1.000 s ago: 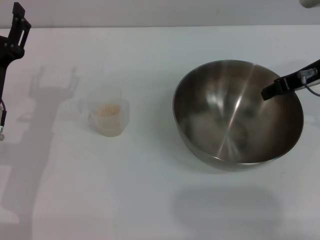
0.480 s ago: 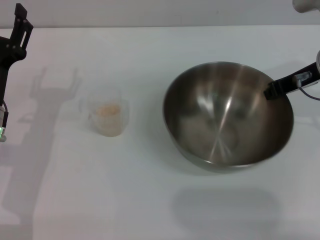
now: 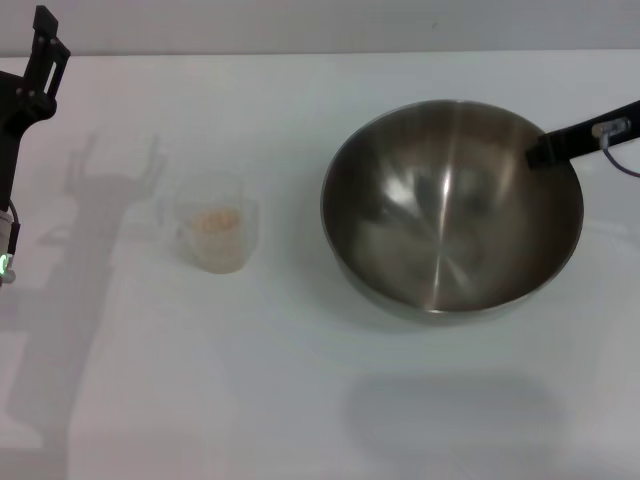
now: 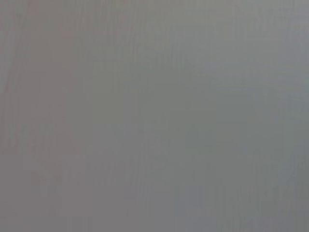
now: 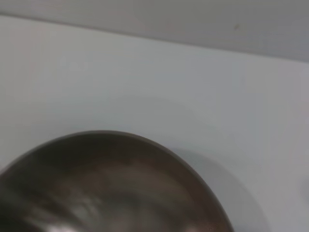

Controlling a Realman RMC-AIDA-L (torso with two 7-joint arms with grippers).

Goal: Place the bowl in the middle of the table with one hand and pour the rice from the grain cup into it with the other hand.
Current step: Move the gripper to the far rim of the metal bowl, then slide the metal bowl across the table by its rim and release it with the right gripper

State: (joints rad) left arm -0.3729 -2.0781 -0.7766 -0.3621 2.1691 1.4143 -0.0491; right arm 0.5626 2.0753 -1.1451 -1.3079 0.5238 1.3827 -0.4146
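While the right tool (image 3: 545, 152) grips its rim, the round shiny steel bowl (image 3: 450, 225) rests on the smooth white desk (image 3: 300, 380).

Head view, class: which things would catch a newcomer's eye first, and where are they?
The big shiny bowl on the table's right half, with the right gripper at its far right rim. Left of it stands the small grain cup holding rice, while the left gripper hangs at the far left edge.

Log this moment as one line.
right claw shut on bowl rim | left claw parked far left | grain cup holds rice
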